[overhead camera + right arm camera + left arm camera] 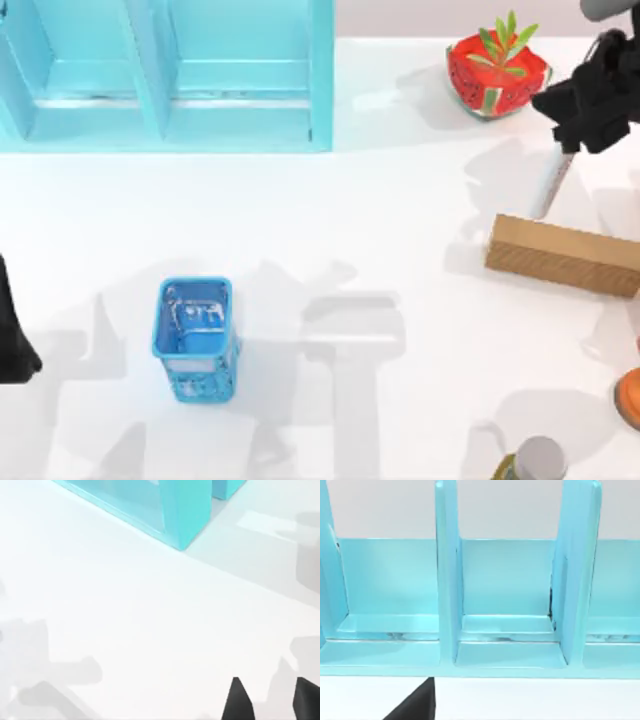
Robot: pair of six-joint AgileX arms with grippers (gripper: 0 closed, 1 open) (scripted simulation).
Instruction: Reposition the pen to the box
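Right gripper is open and empty near the pen, beyond the box's far edge.

Its fingers are apart with nothing between them; the pen's silvery barrel slants toward the tan box at the table's right side, its near tip at the box's far edge. A watermelon-patterned planter sits just behind. The left arm is parked at the left edge.

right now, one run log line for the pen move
stage: reach for pen | right gripper: open, empty, near pen beyond box | left gripper: parked at table's left edge
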